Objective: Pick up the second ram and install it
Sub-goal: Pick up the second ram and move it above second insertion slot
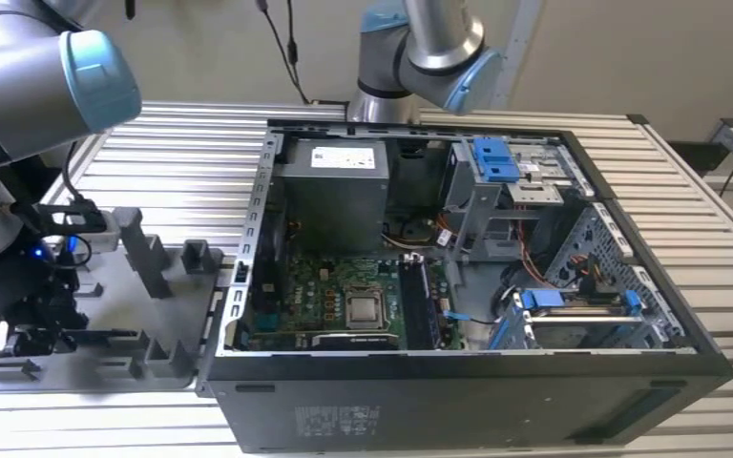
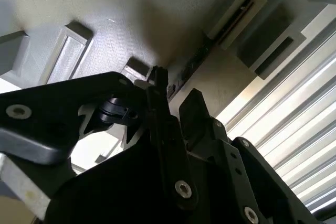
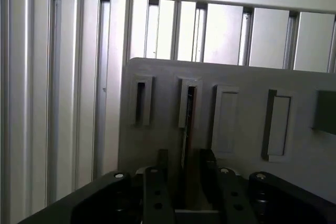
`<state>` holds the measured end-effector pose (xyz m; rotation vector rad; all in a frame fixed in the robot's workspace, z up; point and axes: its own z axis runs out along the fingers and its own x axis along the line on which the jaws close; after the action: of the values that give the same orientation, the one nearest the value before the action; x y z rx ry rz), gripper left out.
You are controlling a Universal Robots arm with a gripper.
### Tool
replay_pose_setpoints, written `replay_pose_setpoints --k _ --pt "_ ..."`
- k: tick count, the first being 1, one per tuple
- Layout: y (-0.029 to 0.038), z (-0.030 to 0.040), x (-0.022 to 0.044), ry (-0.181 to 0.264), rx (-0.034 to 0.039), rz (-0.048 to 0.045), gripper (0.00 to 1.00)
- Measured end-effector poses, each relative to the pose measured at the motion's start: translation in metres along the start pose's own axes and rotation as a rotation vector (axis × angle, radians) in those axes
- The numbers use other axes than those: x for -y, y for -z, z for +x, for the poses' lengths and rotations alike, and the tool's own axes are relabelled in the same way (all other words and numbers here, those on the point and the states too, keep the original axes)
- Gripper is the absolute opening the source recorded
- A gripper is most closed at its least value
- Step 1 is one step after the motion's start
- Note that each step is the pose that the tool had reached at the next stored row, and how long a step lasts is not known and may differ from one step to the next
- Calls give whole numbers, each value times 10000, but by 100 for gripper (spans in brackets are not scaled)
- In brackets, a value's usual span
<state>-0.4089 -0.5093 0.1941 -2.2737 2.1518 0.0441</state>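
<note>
Over the grey holder plate (image 3: 247, 77), the gripper (image 3: 185, 157) has its fingers spread, one on each side of the second ram (image 3: 187, 116) (not squeezing it, far as I can see). The ram stands on edge in a slot of the plate, one end hidden behind the gripper. Upright blocks (image 1: 150, 256) crowd the plate nearby. Beside the plate sits the open PC case (image 1: 469, 382); its sticker (image 1: 347, 157) is too small to read.
</note>
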Motion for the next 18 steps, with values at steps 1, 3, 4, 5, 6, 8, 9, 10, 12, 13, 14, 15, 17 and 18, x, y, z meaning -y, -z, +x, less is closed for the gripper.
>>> replay_pose_setpoints --k 1,3,4,5,6,8,9,10,12,13,14,15,17,18 --pt "0 0 0 0 0 -1 33" --pt "0 0 0 0 0 -1 21" --pt "0 0 0 -1 0 -1 21" --pt "0 0 0 -1 0 -1 16" --pt "0 0 0 0 1 -2 16" --pt "0 0 0 0 1 -1 14" --pt "0 0 0 0 1 -1 14" --pt "-1 0 0 0 1 -1 14" --pt "-1 0 0 0 1 -1 14" --pt "0 0 0 0 0 -2 14" --pt "0 0 0 0 0 -3 14" --pt "0 0 0 0 1 -3 14" --pt "0 0 0 0 1 -3 14" --pt "0 0 0 -1 0 -4 14"
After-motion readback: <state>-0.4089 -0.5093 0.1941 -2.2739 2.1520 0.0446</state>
